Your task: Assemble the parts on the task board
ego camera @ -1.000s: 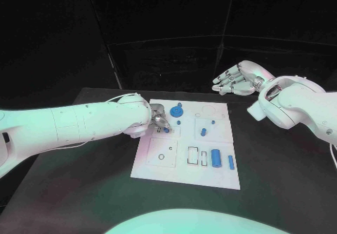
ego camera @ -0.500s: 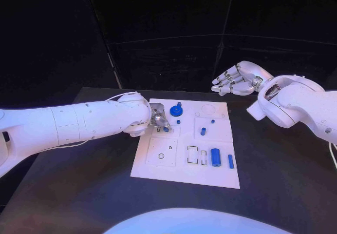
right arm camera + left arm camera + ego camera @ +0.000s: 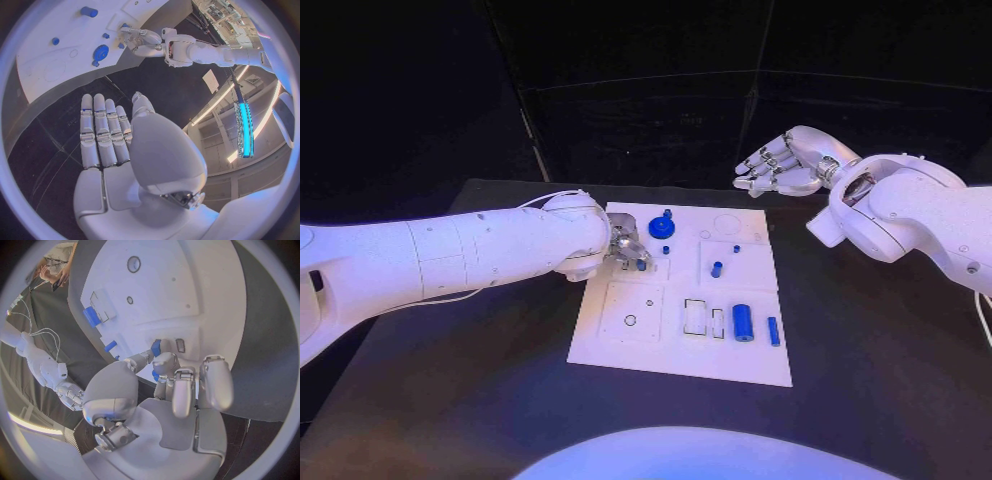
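Your left hand (image 3: 626,250) is pinching a small blue part (image 3: 155,347) over the task board (image 3: 646,350), seating it; press straight down next. Right hand (image 3: 783,165) is hovering, fingers apart.

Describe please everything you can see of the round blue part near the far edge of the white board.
The round blue part is a flat disc with a small knob rising at its far side, plastic-looking and deep blue. It sits on the task board near the far edge, left of the middle. Nothing touches it: the left hand works just nearer, and the right hand is raised beyond the board.
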